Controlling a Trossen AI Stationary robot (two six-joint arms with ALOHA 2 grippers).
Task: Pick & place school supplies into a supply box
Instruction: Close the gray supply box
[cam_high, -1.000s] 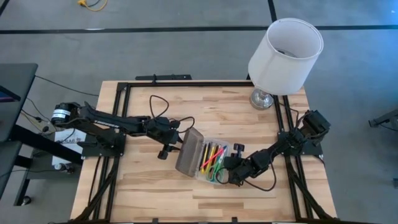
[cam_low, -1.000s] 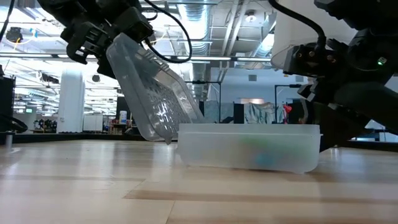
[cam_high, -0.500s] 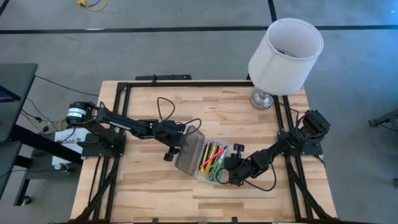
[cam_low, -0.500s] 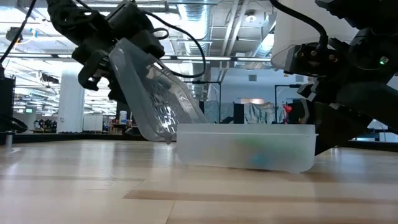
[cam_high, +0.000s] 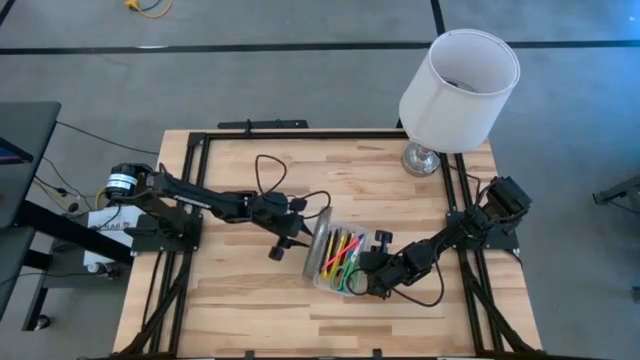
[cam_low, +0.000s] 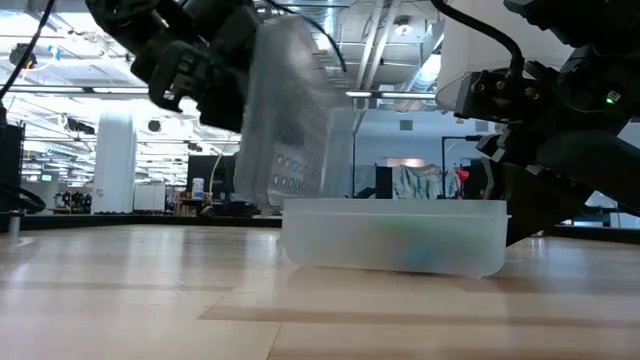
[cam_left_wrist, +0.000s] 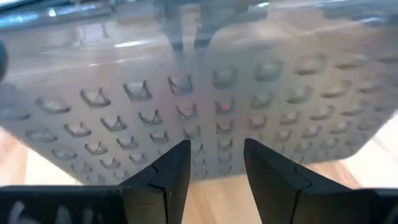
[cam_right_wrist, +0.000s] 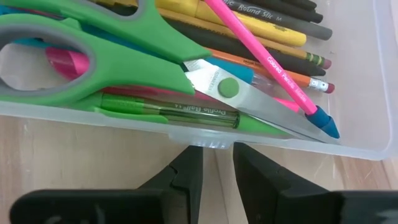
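Now | our left gripper (cam_left_wrist: 214, 163), fingers spread, meets the upright lid (cam_high: 319, 236) broadside | right gripper (cam_right_wrist: 216, 167), parted, braces supply box (cam_low: 395, 238)

The supply box (cam_high: 340, 262) sits near the middle of the wooden table, a clear plastic tray with its grey, dot-textured lid (cam_low: 290, 125) standing almost upright on the hinge along one long side. Inside lie the school supplies: green-handled scissors (cam_right_wrist: 124, 46) on top, a pink pencil (cam_right_wrist: 267, 59) slanting across them, a green pen (cam_right_wrist: 168, 111) against the near wall, and yellow and black pens (cam_right_wrist: 249, 22) behind. A blue piece may lie beneath.
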